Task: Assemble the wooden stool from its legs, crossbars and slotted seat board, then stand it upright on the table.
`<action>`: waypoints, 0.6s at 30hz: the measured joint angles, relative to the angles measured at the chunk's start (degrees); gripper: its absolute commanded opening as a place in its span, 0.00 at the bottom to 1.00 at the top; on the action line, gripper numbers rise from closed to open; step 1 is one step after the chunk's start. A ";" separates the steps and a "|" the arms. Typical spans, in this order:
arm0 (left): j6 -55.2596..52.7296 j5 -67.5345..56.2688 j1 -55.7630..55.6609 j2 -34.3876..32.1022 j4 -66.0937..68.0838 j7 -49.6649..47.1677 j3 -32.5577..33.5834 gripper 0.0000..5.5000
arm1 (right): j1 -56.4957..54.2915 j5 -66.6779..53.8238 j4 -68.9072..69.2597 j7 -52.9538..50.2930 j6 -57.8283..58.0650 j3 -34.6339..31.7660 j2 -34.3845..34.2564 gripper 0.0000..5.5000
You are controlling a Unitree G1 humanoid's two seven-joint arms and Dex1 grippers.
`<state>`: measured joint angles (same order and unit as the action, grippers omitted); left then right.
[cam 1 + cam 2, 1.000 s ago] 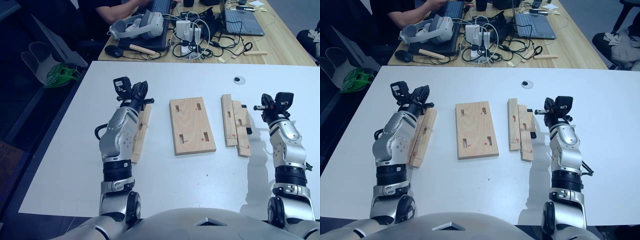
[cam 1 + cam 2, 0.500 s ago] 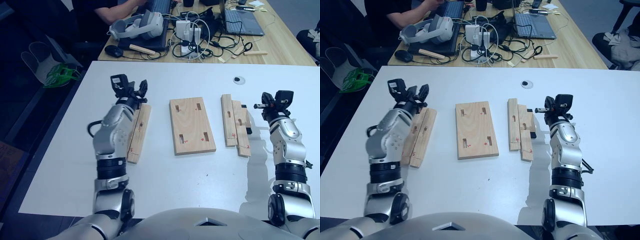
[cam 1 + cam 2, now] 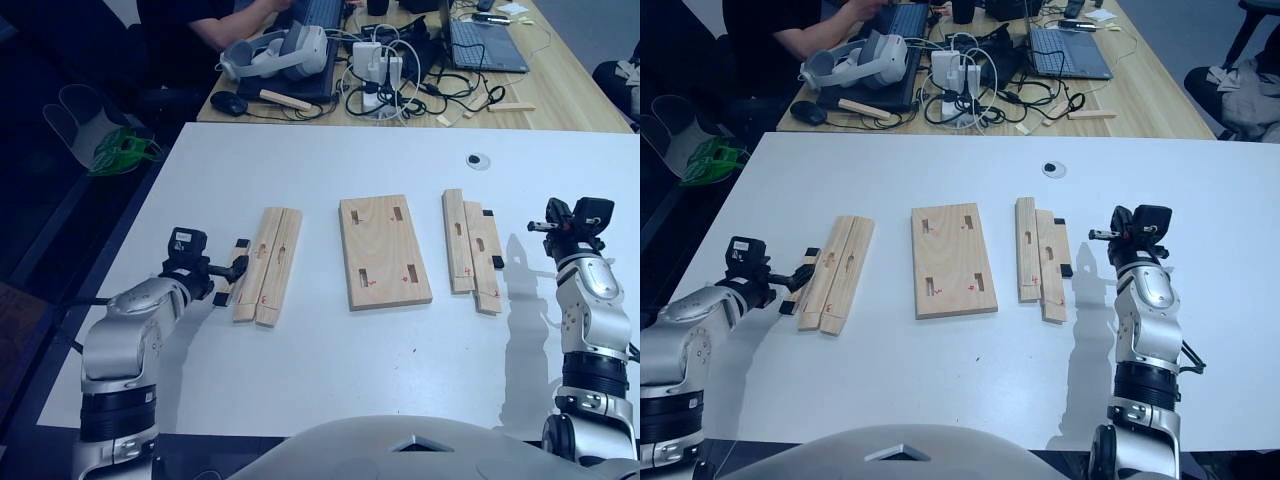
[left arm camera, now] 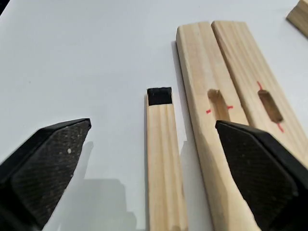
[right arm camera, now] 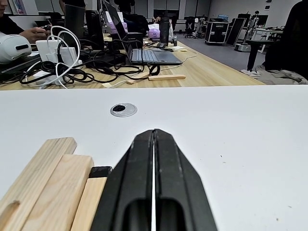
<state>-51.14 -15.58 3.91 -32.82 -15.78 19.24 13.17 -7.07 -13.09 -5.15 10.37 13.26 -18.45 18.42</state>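
The crossbar [image 4: 161, 163] lies flat left of the seat board [image 3: 385, 250], just left of two legs [image 3: 268, 265]. The left gripper [image 4: 153, 139] faces it wide open, empty: best to centre it, then clamp clear of the legs. The right gripper [image 5: 154, 144] is closed, empty.

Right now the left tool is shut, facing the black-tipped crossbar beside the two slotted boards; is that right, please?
No: the left tool is open, as the left wrist view shows, facing the black-tipped crossbar beside the two slotted boards.
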 measured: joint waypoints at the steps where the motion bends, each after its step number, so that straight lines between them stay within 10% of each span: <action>1: 0.11 0.72 0.21 -0.54 0.22 -0.25 -0.10 0.94 | 0.00 -0.02 0.31 -0.02 0.19 -0.02 -0.02 0.00; 18: 3.55 2.73 2.37 -0.87 3.40 1.32 -0.39 0.94 | 0.01 -1.14 1.63 -1.07 1.94 -0.46 -0.50 0.00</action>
<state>-47.59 -12.85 6.28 -33.70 -12.38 20.57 12.78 -7.06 -14.23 -3.52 9.30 15.20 -18.92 17.92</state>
